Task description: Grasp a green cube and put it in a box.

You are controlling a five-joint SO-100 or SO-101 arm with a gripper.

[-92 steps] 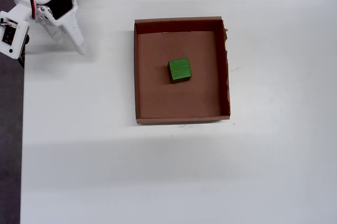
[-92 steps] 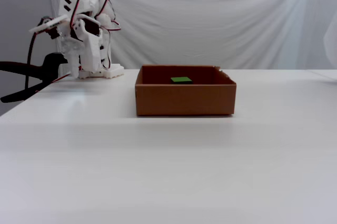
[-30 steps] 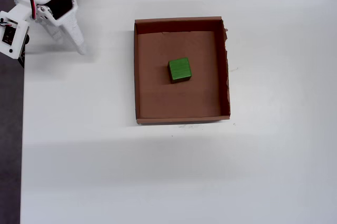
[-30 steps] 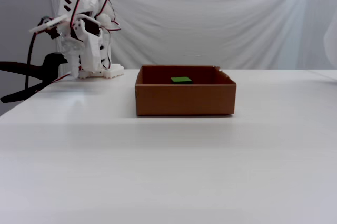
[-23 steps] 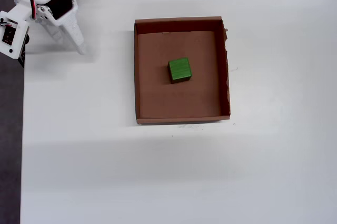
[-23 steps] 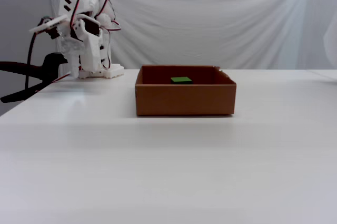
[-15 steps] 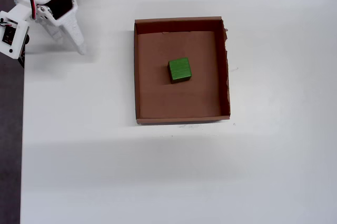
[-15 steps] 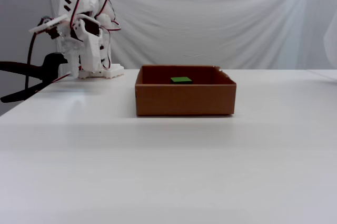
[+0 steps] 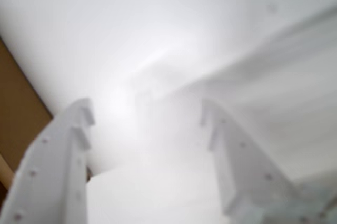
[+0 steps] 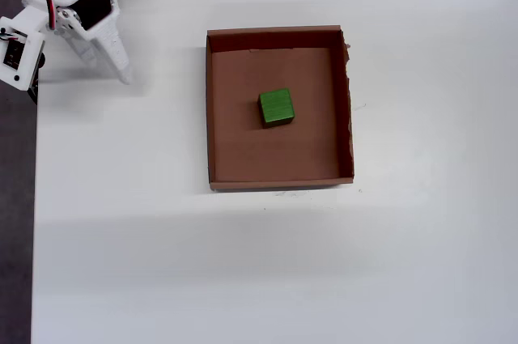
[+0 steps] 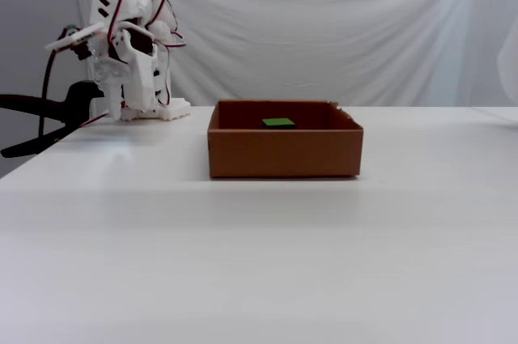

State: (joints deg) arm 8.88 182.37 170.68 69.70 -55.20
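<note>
Green cube (image 10: 276, 107) sitting flat near the middle of the box (image 10: 212, 109), centre frame in the overhead view. Hand (image 9: 145, 113) spread and empty, parked upper left over bare white desk (image 10: 162, 263). Looks finished; nothing left but resting.

Lighting is bright and even. The wrist view is overexposed and blurred; its fingers (image 9: 58, 166) lack sharp edges. The box (image 10: 212, 117) casts a faint shadow on the bench (image 10: 405, 263).
</note>
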